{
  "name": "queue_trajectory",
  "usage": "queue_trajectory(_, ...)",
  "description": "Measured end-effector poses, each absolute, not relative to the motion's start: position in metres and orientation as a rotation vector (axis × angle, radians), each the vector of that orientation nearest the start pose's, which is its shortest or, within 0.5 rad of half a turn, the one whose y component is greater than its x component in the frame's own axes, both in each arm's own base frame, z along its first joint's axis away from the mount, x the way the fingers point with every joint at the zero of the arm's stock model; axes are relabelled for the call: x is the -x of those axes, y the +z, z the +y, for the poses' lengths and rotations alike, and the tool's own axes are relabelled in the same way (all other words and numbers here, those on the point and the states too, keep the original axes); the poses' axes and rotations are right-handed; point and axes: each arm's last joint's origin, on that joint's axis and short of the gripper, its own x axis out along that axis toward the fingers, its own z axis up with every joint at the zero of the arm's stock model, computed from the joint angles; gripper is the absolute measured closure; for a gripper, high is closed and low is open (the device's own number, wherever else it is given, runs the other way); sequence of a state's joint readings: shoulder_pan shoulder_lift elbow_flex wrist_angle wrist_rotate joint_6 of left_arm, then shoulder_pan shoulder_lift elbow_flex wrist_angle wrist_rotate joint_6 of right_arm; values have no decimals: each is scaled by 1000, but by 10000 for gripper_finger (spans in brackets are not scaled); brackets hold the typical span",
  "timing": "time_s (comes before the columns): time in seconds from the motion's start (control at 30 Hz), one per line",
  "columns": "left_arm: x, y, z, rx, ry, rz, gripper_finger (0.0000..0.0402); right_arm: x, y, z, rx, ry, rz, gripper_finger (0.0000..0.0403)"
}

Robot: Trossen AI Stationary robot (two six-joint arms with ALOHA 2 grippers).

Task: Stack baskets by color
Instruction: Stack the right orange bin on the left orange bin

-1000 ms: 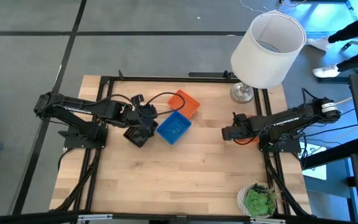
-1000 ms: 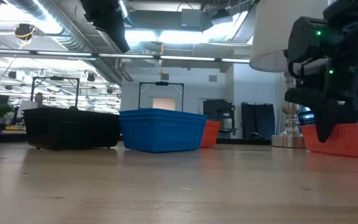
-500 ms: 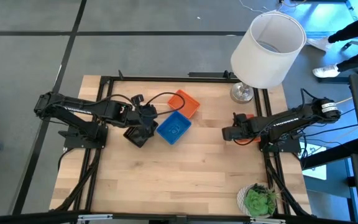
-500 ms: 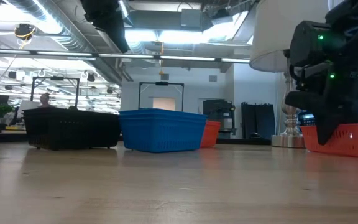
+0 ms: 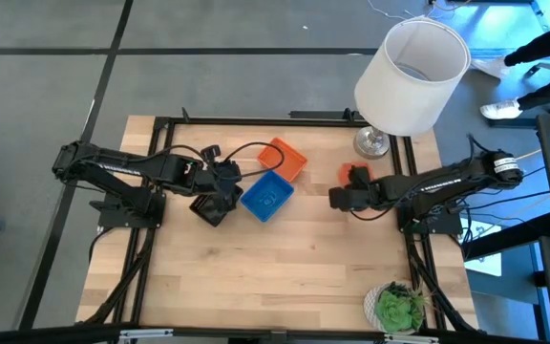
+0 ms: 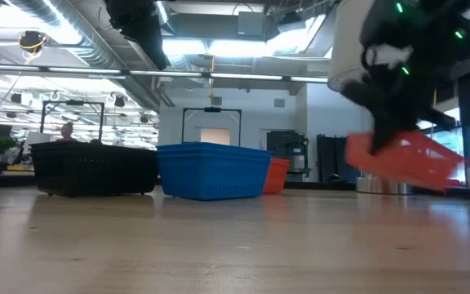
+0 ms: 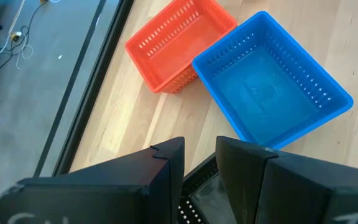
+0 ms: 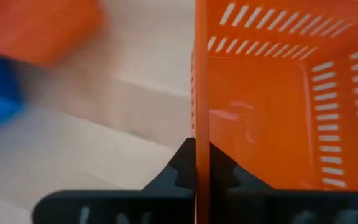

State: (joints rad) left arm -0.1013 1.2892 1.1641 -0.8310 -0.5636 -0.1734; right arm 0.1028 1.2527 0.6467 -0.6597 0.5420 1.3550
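My right gripper (image 8: pixel 202 152) is shut on an orange basket (image 6: pixel 402 159), which hangs tilted above the table at the right; part of it shows past the arm (image 5: pixel 354 175). My left gripper (image 7: pixel 199 149) hovers open above a black basket (image 5: pixel 210 207), its fingers well clear of it. A blue basket (image 5: pixel 267 197) stands on its base right of the black one. A second orange basket (image 5: pixel 285 158) sits just beyond the blue one. My right gripper pinches one side wall of the orange basket (image 8: pixel 202 134) at its rim, with one finger inside the basket and one outside. The fingers slant down from the table's right. The basket is lifted clear of the table and tilts, hanging below the fingers.
A lamp with a large white shade (image 5: pixel 411 76) stands at the far right corner on its metal foot (image 5: pixel 370 143). A green plant (image 5: pixel 397 308) sits at the near right corner. A black rail (image 5: pixel 256 121) frames the table. A person's legs (image 5: pixel 542 57) show beyond the right side.
My right gripper has taken hold of the orange basket that stood on the table beneath it. It has risen and shifted a little toward the table's left edge. The basket has come off the table and now hangs tilted.
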Motion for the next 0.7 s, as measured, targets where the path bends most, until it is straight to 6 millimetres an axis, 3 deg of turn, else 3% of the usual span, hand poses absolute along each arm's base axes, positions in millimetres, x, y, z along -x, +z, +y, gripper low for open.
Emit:
queue_trajectory(0.17,-251,311,-10,-156,502,868,317,-232,215,-1,-632,-954,558,401)
queue_trajectory(0.33,-251,311,-10,-155,503,866,317,-266,244,-23,-494,-842,439,402)
queue_trajectory(0.7,-251,311,-10,-125,516,858,317,-344,260,-86,-369,-645,486,403)
